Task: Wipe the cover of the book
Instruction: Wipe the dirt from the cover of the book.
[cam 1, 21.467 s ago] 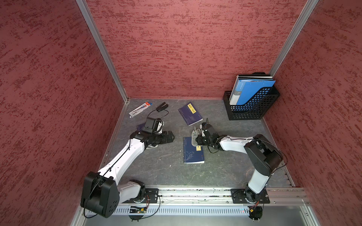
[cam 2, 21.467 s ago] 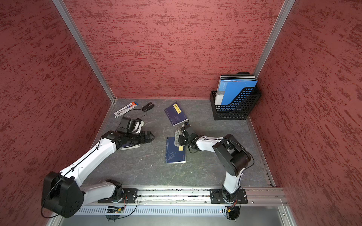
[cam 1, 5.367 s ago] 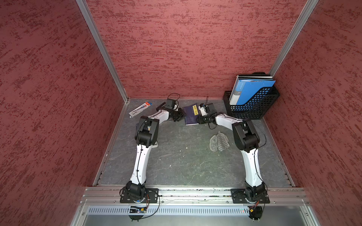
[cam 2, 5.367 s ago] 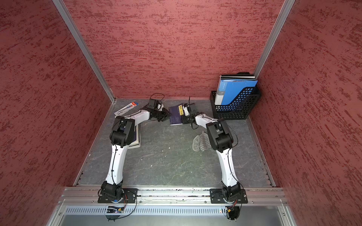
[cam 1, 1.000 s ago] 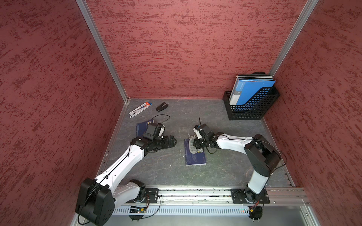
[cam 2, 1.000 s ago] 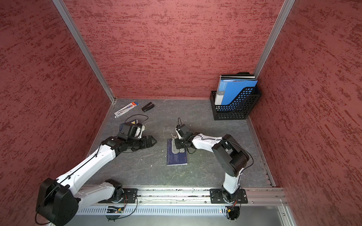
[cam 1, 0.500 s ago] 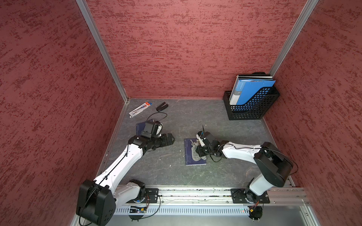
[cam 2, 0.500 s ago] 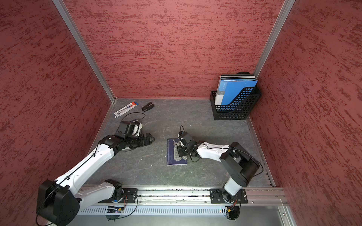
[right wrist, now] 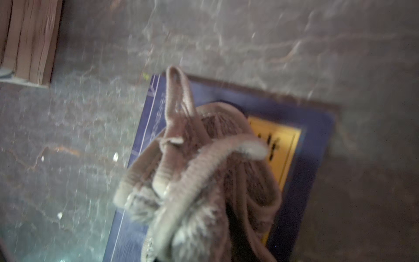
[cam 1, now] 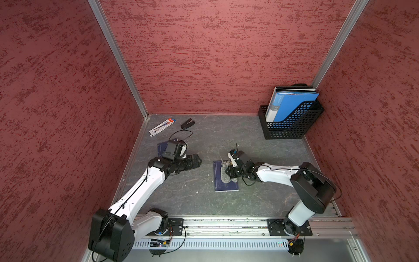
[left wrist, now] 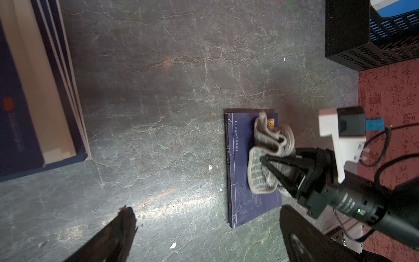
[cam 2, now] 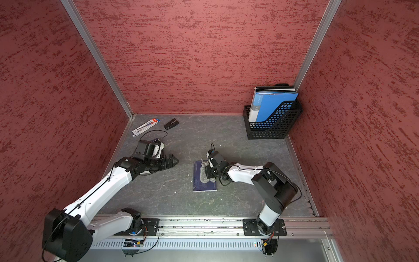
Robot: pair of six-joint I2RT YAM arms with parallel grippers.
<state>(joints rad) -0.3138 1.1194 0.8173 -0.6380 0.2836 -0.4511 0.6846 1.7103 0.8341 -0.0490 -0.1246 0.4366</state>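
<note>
While resting on dark-blue paperback book (left wrist: pixel 249 208), grey ribbed cloth (left wrist: pixel 258 172) pinched in right gripper (left wrist: pixel 269 164), left gripper (cam 1: pixel 197 161) fingers spread wide, nearer left edge of grey tabletop (cam 1: pixel 260 199).

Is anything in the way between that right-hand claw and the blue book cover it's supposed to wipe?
Only the grey cloth, which the right gripper holds and which rests on the blue book. That is the wiping tool, not an obstacle. Nothing else visible lies between them.
</note>
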